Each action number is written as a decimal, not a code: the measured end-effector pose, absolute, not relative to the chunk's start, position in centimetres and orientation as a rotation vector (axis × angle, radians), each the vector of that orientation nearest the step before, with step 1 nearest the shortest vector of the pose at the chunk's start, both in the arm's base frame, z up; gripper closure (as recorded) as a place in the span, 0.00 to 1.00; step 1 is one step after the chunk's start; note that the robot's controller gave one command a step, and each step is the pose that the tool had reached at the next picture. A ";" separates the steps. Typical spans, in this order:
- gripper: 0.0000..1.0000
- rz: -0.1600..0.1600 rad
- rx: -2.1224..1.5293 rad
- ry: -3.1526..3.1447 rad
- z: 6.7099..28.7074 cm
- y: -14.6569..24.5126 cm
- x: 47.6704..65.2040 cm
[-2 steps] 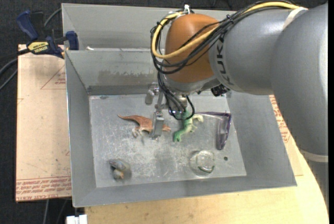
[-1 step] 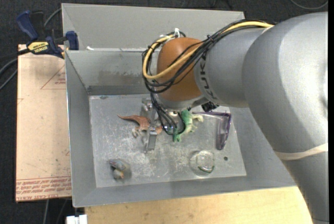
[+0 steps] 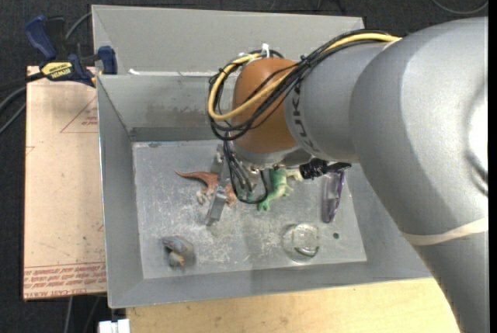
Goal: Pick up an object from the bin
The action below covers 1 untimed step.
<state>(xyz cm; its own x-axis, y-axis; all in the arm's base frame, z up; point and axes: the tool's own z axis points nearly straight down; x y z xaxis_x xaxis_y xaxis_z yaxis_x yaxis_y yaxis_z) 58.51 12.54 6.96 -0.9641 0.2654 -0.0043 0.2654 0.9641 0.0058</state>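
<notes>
My gripper (image 3: 215,210) reaches down into the middle of the bin, its tip close to the floor. Just to its upper left, touching or nearly touching it, lies a thin orange-brown toy creature (image 3: 197,176) with a pointed tail stretched to the left. A green plastic thing (image 3: 273,190) lies close on the gripper's right, partly hidden under the arm's cables.
A purple see-through piece (image 3: 334,196) lies at the right side of the bin. A clear round lid-like thing (image 3: 301,240) rests near the front right. A small grey-brown lump (image 3: 178,252) sits at the front left. The arm and its orange cover hide the bin's back middle.
</notes>
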 end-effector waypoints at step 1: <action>1.00 0.008 0.100 3.137 7.0 12.2 59.3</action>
<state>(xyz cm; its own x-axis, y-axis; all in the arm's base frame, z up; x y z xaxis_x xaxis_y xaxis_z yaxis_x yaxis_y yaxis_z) 59.26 12.21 6.96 -0.9979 0.0640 -0.0026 0.0640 0.9979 0.0053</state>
